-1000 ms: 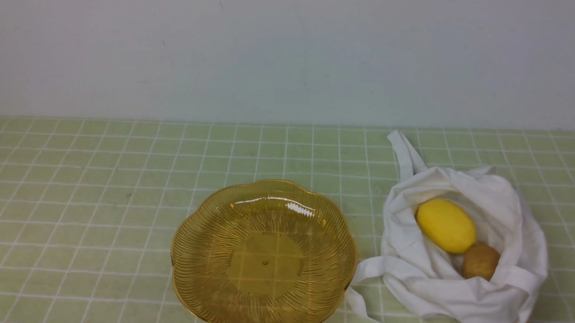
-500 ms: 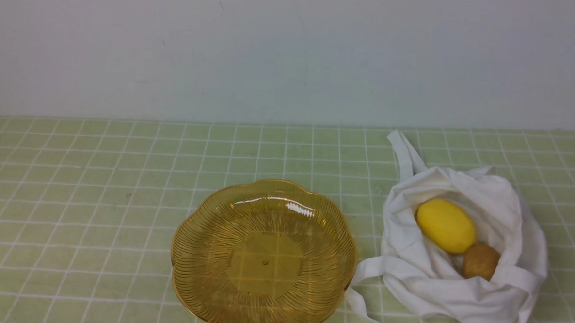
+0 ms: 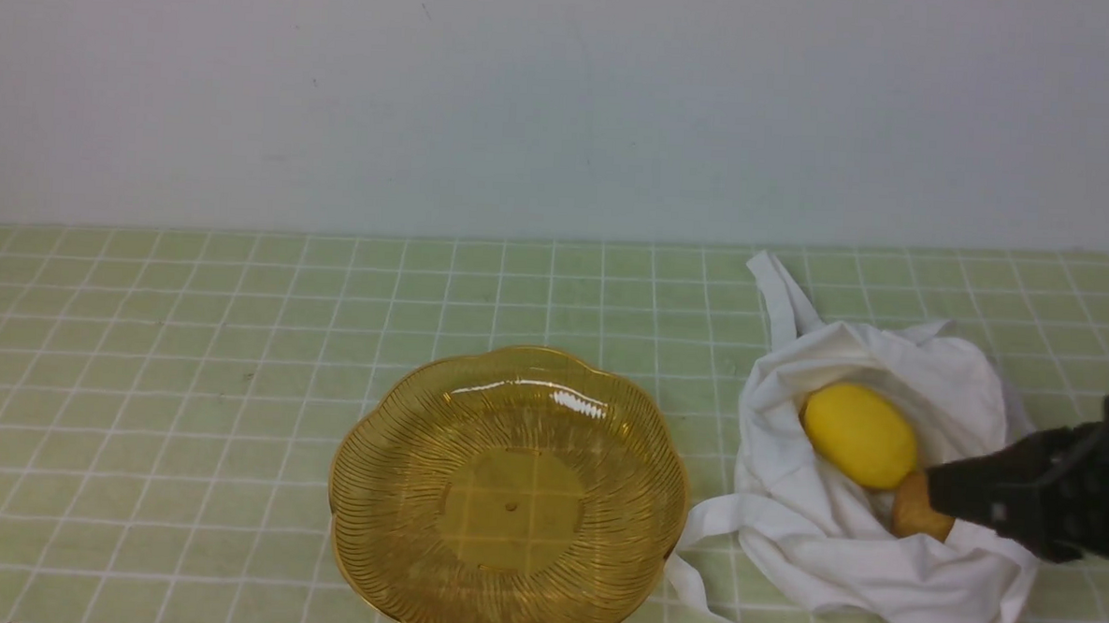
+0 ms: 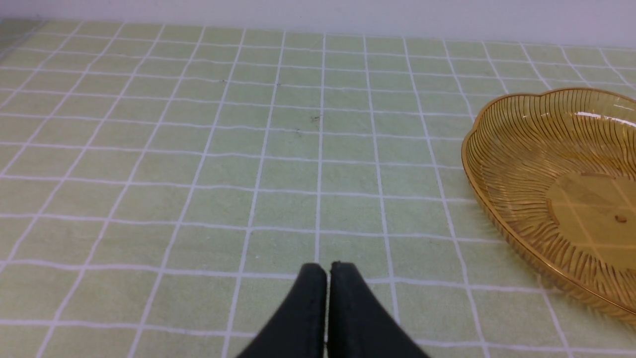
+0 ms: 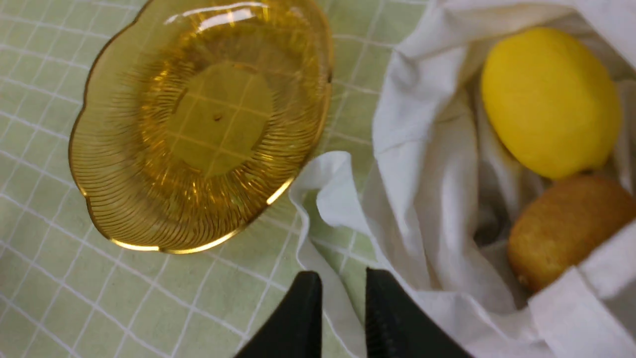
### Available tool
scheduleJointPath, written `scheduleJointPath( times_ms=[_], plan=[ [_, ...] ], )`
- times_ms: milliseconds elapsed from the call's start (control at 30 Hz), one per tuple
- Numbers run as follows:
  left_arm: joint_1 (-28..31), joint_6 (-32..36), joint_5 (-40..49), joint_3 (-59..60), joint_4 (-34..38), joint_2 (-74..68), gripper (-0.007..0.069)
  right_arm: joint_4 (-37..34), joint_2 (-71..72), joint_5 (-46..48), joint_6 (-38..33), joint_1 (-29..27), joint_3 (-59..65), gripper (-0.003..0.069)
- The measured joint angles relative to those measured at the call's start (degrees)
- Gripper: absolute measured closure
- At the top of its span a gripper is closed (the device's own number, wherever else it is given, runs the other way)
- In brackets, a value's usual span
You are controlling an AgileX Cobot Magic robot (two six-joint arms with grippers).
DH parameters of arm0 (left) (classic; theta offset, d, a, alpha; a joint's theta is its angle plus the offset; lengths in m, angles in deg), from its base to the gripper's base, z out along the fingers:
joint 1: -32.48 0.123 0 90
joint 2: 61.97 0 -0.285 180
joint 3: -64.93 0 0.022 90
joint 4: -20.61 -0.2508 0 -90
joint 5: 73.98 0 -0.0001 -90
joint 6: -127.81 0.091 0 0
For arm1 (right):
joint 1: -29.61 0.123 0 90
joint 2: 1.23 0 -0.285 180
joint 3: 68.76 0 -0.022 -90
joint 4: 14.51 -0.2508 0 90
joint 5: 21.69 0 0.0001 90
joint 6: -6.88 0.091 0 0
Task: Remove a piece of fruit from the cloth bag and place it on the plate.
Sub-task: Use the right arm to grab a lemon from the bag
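The piece of fruit, a bright yellow lemon [image 3: 860, 434], lies in the open mouth of the white cloth bag [image 3: 843, 558] at the right of the table. The amber ribbed plate [image 3: 515, 358] stands just left of the bag, with nothing on it. My right gripper [image 3: 938, 495] reaches in from the right edge over the bag, its tip beside the lemon's near end. In the right wrist view its jaws [image 5: 340, 278] stand slightly open with nothing between them, above a bag strap; the lemon [image 5: 549, 102] lies ahead. My left gripper [image 4: 327, 268] is shut, low over bare tablecloth, left of the plate [image 4: 546, 164].
A smaller round brown fruit [image 3: 910, 519] lies in the bag against the lemon, half hidden by my right gripper. Two white straps [image 3: 780, 293] trail from the bag, one toward the wall, one beside the plate. A green checked cloth [image 3: 186, 380] covers the table.
My right arm has come into the front view from the right, over the bag and the brown fruit. The fruit, bag and plate have not moved.
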Motion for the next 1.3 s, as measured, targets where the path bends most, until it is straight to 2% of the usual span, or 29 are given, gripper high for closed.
scheduleJointPath(
  times_ms=[133,267,300,333,467,600,633,733,867,1067,1300],
  plan=[
    [0.0,0.0,0.0,0.0,0.0,0.0,0.0632,1.4,-6.1,-4.9,-1.6,3.8,-3.7,0.0367],
    [0.0,0.0,0.0,0.0,0.0,0.0,0.0632,4.6,-11.4,-5.4,1.0,6.3,-9.1,0.0279],
    [0.0,0.0,0.0,0.0,0.0,0.0,0.0632,8.7,-15.0,-5.4,3.4,8.0,-13.0,0.0232],
    [0.0,0.0,0.0,0.0,0.0,0.0,0.0632,9.3,-15.7,-5.3,3.7,8.4,-13.7,0.0228],
    [0.0,0.0,0.0,0.0,0.0,0.0,0.0632,21.8,-22.5,-4.8,9.0,11.5,-19.6,0.0159],
    [0.0,0.0,0.0,0.0,0.0,0.0,0.0632,34.2,-28.7,-4.7,19.8,12.8,-23.9,0.0111],
    [0.0,0.0,0.0,0.0,0.0,0.0,0.0632,34.2,-28.9,-4.7,19.8,12.8,-24.1,0.0111],
    [0.0,0.0,0.0,0.0,0.0,0.0,0.0632,42.0,-32.6,-4.7,27.9,12.8,-26.8,0.0103],
    [0.0,0.0,0.0,0.0,0.0,0.0,0.0632,45.2,-36.1,-4.5,33.1,12.8,-28.1,0.0103],
    [0.0,0.0,0.0,0.0,0.0,0.0,0.0632,45.9,-39.9,-4.4,35.2,12.8,-28.4,0.0102],
    [0.0,0.0,0.0,0.0,0.0,0.0,0.0632,52.5,-42.4,-6.0,36.6,12.8,-28.9,0.0100]
  ],
)
